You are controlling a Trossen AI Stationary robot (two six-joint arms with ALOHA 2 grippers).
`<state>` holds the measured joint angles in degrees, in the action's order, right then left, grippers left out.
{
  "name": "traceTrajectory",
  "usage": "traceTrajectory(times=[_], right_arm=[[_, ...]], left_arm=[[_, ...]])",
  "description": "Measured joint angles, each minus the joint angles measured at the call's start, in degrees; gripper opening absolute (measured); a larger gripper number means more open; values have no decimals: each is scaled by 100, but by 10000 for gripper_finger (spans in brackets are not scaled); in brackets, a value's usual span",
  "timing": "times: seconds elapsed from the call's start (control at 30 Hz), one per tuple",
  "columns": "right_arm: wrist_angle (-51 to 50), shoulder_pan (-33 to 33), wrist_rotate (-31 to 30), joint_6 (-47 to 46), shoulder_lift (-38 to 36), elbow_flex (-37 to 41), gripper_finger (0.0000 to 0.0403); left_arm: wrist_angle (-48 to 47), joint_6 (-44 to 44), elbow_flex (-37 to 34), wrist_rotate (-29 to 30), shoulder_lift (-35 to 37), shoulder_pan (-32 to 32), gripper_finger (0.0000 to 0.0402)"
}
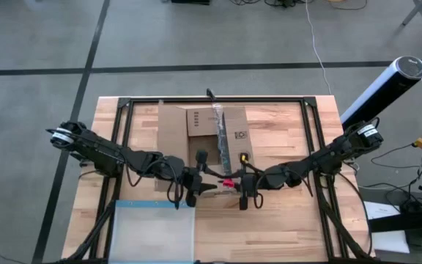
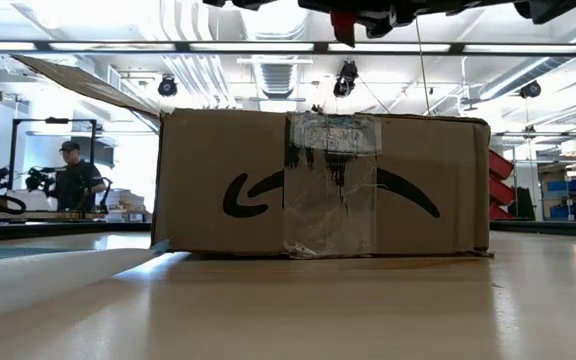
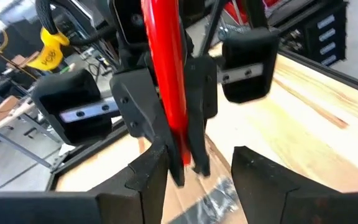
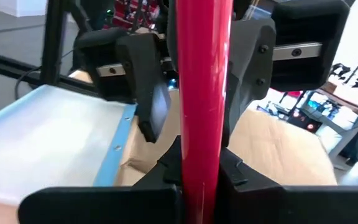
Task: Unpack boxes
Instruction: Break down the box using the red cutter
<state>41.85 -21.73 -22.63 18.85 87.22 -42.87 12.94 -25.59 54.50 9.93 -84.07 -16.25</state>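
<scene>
We see the box (image 1: 200, 128) sitting at the twelve o'clock side of the wooden worktop (image 1: 284, 220) in the high view, a brown corrugated cardboard carton with its top partly open: a flap is folded back toward nine o'clock, and a dark opening shows near its six o'clock edge. A strip of shiny clear tape (image 1: 220, 136) runs across the top, with black printed marks beside it. In the low view the box (image 2: 323, 180) stands flat on the worktop, its side bearing a curved black mark crossed by a wrinkled band of clear tape (image 2: 330, 190), and one flap (image 2: 83, 80) juts up at a slant toward ten o'clock.

Our two grippers meet just at the six o'clock side of the box. The right gripper (image 4: 201, 180) is clamped on a red tool (image 4: 201, 93), its dark fingers pressed to both sides of the shaft. The left gripper (image 3: 194, 168) has its fingers spread apart, with the red tool (image 3: 166, 74) between them.

A clear plastic pouch with a blue edge (image 1: 156, 231) lies at seven o'clock on the worktop.
</scene>
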Motion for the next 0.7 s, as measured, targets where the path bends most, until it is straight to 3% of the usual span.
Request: traceTrajectory(times=[0.2,0.5,0.7], right_arm=[[-368,-95,-296,-180,0,0,9],[-1993,-119,-1164,-943,-134,-5,9],[-3675,-162,-1198,-1553,-453,-475,9]], left_arm=[[-122,175,0,2,0,-59,164],[-123,217,-3,3,0,-59,151],[-160,217,-15,4,0,-58,140]])
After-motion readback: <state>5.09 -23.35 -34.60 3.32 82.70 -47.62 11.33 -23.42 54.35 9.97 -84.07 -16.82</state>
